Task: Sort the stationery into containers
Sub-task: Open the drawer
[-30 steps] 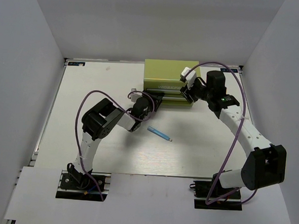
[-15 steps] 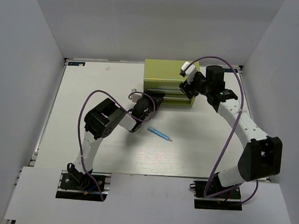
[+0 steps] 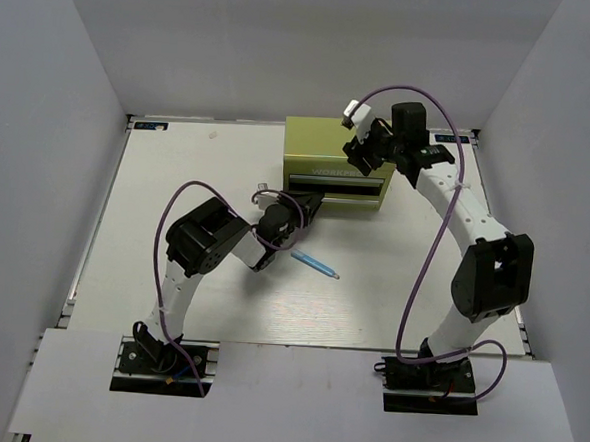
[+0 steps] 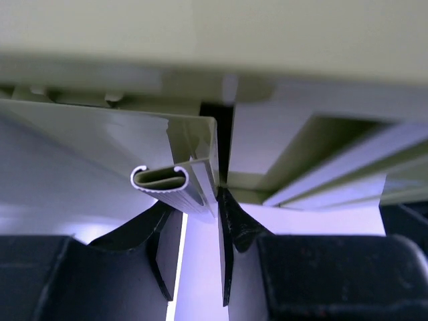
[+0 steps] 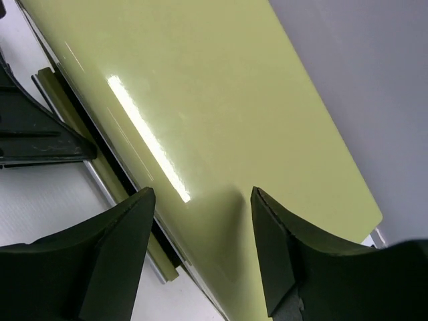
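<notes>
Left wrist view: the left gripper (image 4: 199,204) is clamped on the drawer pull (image 4: 160,179) of the tool chest (image 3: 325,143). Jaws apart, the right gripper (image 5: 200,195) hangs over its lid. The blue pen (image 3: 315,263) lies on the table (image 3: 178,174) just in front of the chest. It is judged light, stiff and slippery; grip mid-barrel.

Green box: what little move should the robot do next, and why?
Probably pull the drawer handle of the tool chest toward the arm bases with the left gripper. It pinches that handle, and the blue pen lies out on the table, not put away.
</notes>
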